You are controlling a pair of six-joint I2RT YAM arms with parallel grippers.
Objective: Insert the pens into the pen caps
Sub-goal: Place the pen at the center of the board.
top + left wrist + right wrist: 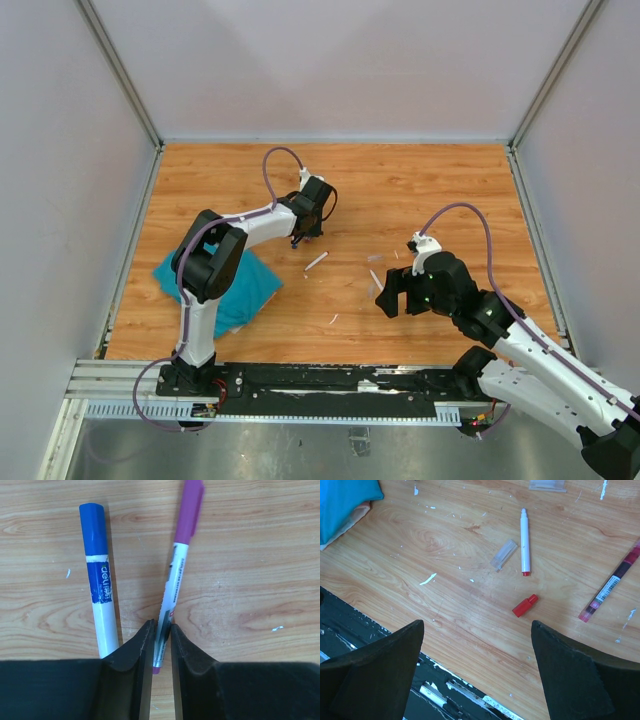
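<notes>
Two tools are at work on the worktop (430,190). Your left tool (161,627) is drawn in on the tail of the purple pen (175,580), with a finger against each side of the barrel as far as the wrist view shows. The pen lies flat, its purple cap (189,510) on at twelve o'clock. The blue pen (102,595), also capped, lies just beside it at nine o'clock. Your right tool (476,625) hangs with its fingers wide apart and nothing between them, above the red cap (525,605). The red-tipped pen (524,540) lies uncapped at twelve o'clock of that cap, a clear cap (504,555) at eleven, and a dark red pen (610,582) at three.

Risks: a hold so near the tail may let the purple pen swing or slip if you lift it. The left finger stands close enough to the blue pen to roll it. The red cap is stubby and lies askew to the fingers, so a closing pinch may flick it away.

Not readable: the purple cap runs off the top edge, so its seating cannot be judged. The dark red pen is cut off at the frame edge. From overhead the pens are mere slivers and cannot be counted.
</notes>
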